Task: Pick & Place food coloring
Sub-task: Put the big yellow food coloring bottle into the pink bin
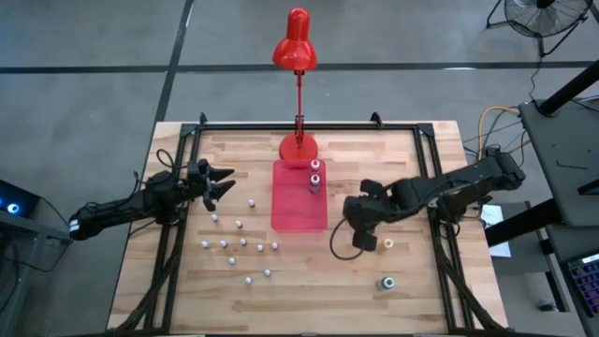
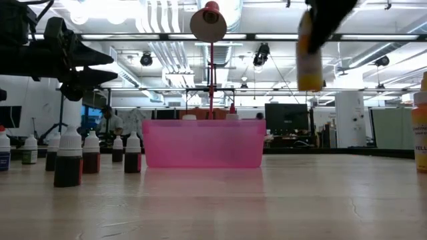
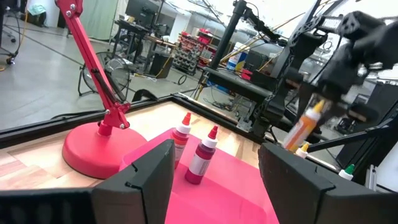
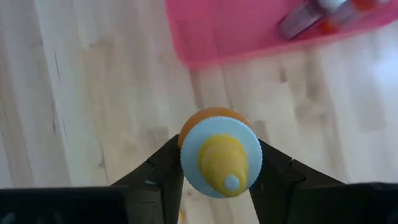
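The right tool [image 4: 214, 177] grips an orange food coloring bottle [image 4: 221, 152], lifted above the surface [image 1: 412, 290] just beside the pink tray [image 1: 298, 211]. The left tool [image 1: 223, 182] hovers spread wide near the small whitish-capped bottles [image 1: 239, 245].

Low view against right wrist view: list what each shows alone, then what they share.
Only the low view: the whitish-capped small bottles standing scattered, the lamp, and the open left tool. Only the right wrist view: two bottles inside the tray. Both: the pink tray and the orange bottle held off the table in the right tool.
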Robot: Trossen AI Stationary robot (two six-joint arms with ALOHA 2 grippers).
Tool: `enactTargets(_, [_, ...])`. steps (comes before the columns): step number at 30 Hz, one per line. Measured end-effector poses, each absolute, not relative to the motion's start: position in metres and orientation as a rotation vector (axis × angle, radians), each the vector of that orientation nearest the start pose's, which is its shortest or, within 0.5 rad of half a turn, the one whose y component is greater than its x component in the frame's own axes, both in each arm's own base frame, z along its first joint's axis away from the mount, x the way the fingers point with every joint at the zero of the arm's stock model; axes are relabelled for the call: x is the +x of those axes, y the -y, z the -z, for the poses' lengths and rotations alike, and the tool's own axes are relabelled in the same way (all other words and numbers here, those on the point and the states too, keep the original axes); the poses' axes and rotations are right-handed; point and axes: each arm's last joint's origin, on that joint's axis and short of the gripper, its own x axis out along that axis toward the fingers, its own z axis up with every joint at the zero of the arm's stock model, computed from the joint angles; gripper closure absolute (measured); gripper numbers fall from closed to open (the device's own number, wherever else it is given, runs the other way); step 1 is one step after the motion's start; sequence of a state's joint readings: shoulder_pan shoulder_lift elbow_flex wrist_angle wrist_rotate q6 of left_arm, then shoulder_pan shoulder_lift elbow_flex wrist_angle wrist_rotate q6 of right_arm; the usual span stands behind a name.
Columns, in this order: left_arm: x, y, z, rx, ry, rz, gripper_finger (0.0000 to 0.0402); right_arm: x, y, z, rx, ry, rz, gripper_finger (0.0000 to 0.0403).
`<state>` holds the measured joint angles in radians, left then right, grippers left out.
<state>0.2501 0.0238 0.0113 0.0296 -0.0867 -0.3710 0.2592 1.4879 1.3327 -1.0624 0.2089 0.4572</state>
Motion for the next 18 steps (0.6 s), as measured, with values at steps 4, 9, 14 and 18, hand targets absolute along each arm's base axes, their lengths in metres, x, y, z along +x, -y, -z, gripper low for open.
enactTargets(4, [0.095,-0.027,-0.168,-0.366,0.08,-0.33,0.0197,0.282,-0.053,-0.323,0.097,-1.154,0.23,0.0269])
enactTargets(9, [0.095,-0.027,-0.168,-0.366,0.08,-0.33,0.0197,0.299,-0.036,-0.344,0.064,-1.167,0.238,0.0269])
enactTargets(14, [0.095,-0.027,-0.168,-0.366,0.079,-0.329,0.0197,0.323,-0.016,-0.355,0.032,-1.162,0.245,0.0269])
enactTargets(18, [0.095,-0.027,-0.168,-0.366,0.079,-0.33,0.0197,0.345,0.001,-0.354,0.033,-1.162,0.234,0.0269])
